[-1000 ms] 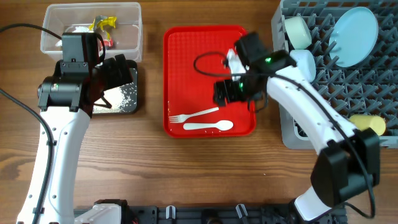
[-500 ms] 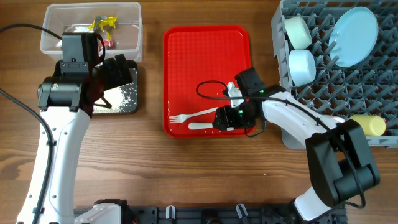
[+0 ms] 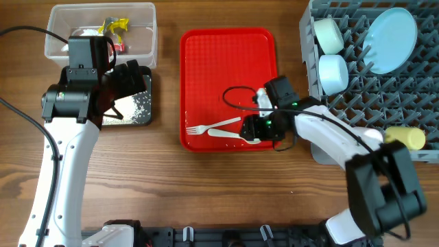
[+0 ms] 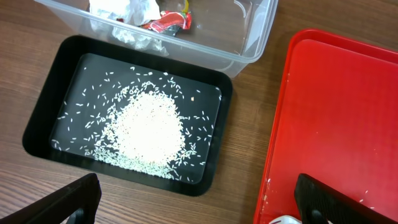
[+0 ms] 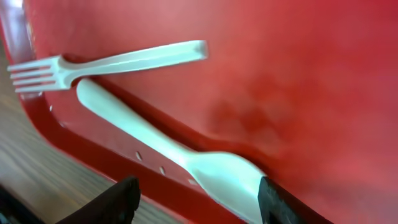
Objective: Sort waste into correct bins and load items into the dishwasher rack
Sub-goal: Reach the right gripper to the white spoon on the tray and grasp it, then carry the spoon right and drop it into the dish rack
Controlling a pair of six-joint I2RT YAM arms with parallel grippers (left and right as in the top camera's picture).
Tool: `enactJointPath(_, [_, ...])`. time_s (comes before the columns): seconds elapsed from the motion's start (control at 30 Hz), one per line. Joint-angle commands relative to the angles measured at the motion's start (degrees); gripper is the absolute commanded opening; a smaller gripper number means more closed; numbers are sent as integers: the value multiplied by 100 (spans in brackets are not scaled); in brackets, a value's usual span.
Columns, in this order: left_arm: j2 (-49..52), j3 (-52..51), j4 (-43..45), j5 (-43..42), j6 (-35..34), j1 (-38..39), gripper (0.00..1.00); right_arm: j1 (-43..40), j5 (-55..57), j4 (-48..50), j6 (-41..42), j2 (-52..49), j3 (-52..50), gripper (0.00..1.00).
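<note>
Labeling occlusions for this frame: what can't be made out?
- Spoon bowl: overhead, hidden under the right tool; right wrist view is blurred.
- Black tub: overhead, the left arm covers about half.
- Clear tub contents: left wrist, cut off by the top edge.
- Rack, one corner: overhead, the right arm crosses it.

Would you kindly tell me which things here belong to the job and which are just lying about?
Job: white plastic fork, white plastic spoon, grey-blue lattice dishwasher rack, matte black tub, clear plastic tub.
Lying about: flat red tray, wooden table.
</note>
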State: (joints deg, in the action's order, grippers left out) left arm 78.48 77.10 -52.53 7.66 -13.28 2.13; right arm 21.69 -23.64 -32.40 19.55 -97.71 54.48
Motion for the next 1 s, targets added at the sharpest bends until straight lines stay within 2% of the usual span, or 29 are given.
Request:
enactJointPath(0.0, [7, 15, 15, 11, -70, -28, 100, -90, 570, -260, 466, 431, 140, 64])
enactJointPath(0.17, [7, 15, 15, 11, -70, -28, 100, -87, 678, -264, 638, 380, -122, 64])
enactJointPath(0.37, [7, 15, 15, 11, -70, -28, 100, -87, 780, 166, 811, 260, -566, 62])
enactJointPath(0.57, [7, 15, 15, 13, -70, -28, 100, -87, 431, 835, 894, 240, -933, 50])
enactJointPath(0.63, [7, 15, 15, 11, -70, -28, 100, -87, 431, 870, 890, 238, -944, 48])
enactJointPath(0.9, [7, 15, 15, 11, -70, -28, 100, -87, 304, 909, 892, 238, -946, 24])
enactJointPath(0.97, [7, 15, 15, 11, -70, -28, 100, -87, 304, 911, 892, 238, -944, 22])
